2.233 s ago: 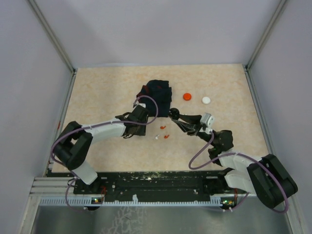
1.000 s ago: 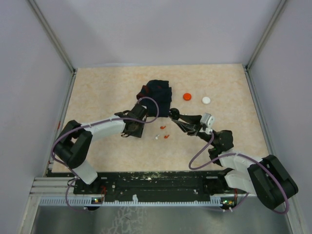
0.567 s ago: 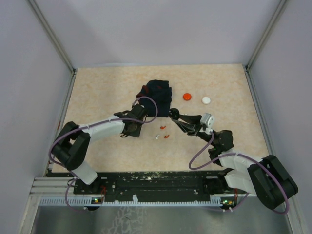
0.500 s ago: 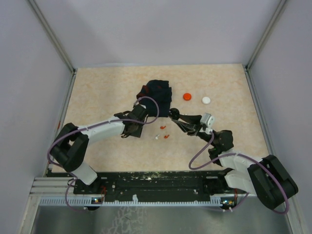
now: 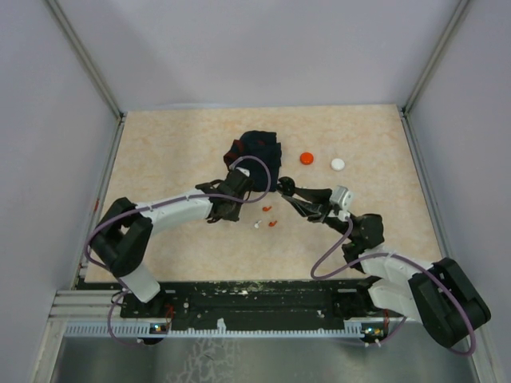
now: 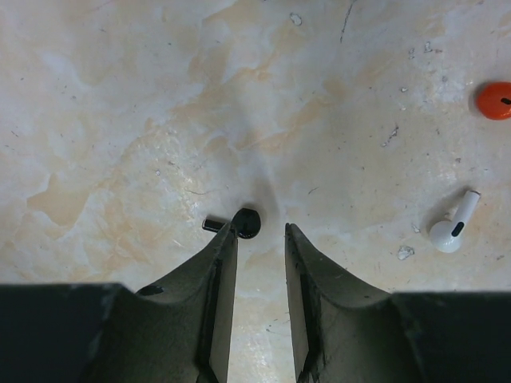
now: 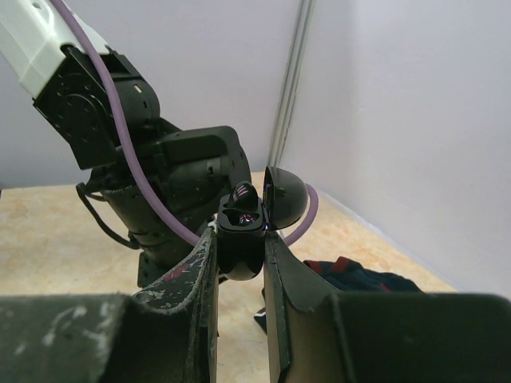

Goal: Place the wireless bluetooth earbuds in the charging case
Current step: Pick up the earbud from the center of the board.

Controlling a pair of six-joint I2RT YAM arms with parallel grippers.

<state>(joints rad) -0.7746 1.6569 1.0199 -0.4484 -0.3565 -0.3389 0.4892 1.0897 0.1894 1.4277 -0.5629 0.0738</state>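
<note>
In the left wrist view a black earbud [image 6: 246,223] lies on the table just past my left fingertip [image 6: 226,239]. My left gripper [image 6: 259,233] is open a narrow gap with nothing between the fingers. A white earbud [image 6: 451,229] lies to its right and a red earbud [image 6: 495,100] farther off. From above, the white earbud [image 5: 256,226] and two red earbuds [image 5: 267,209] lie right of my left gripper [image 5: 238,199]. My right gripper [image 5: 289,188] is shut on the black charging case [image 7: 242,239]. It holds the case upright with the lid [image 7: 285,195] open and a dark earbud seated inside.
A dark navy cloth with red trim [image 5: 257,152] lies behind both grippers and shows in the right wrist view [image 7: 359,275]. A red disc [image 5: 306,158] and a white disc [image 5: 338,163] lie to its right. Grey walls enclose the table.
My left gripper has risen a little and turned slightly. The right arm and the case have stayed put.
</note>
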